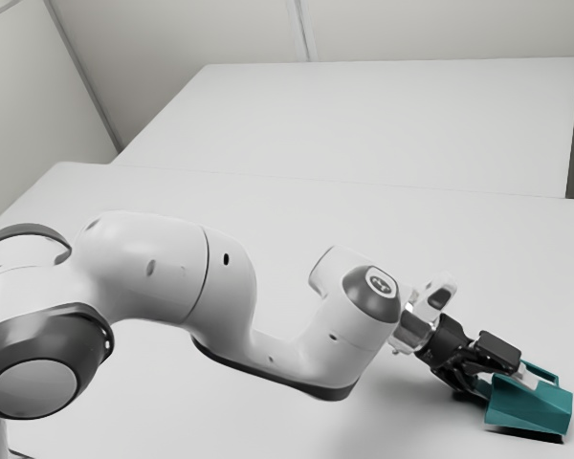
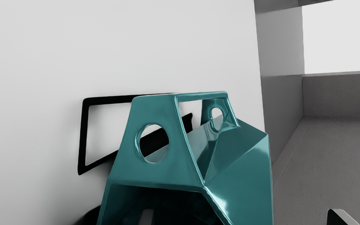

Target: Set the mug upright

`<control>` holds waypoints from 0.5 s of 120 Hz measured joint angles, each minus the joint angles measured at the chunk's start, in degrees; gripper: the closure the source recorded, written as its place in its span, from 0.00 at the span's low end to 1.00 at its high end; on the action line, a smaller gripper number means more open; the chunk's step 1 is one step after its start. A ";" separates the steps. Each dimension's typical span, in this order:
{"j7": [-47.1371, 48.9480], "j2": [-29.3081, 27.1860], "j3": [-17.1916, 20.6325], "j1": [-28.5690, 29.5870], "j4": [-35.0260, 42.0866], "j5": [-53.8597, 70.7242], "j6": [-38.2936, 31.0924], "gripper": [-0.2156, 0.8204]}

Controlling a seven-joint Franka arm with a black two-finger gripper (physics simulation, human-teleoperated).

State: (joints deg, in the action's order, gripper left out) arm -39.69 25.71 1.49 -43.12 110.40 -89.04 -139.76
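Observation:
In the exterior view, my gripper [image 1: 503,384] is low over the table at the lower right, up against the teal angular mug [image 1: 528,409]. The mug lies on its side, its open end toward the hand and its handle on the upper side. In the wrist view, the gripper [image 2: 243,217] stands open: one finger [image 2: 147,217] reaches into the mug's dark mouth, the other [image 2: 341,217] is outside the mug with a gap to its wall. The mug [image 2: 242,159] shows its handle frame with round holes. Its far end is hidden.
The white table [image 1: 440,229] extends around the mug, with its edge near it in the wrist view. A second white surface [image 1: 383,124] stands behind it. A dark shadow [image 2: 84,134] lies on the table beside the mug.

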 joint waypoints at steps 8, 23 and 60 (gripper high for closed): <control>-0.61 0.04 0.00 -0.07 -0.06 -0.40 0.11 0.22; -1.58 0.03 0.00 -0.12 -0.38 -0.76 0.29 0.29; -3.27 0.02 0.01 -0.13 -0.43 -1.42 0.51 0.55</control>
State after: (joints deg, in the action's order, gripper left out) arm -42.96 25.73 1.50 -43.25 109.97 -90.46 -139.25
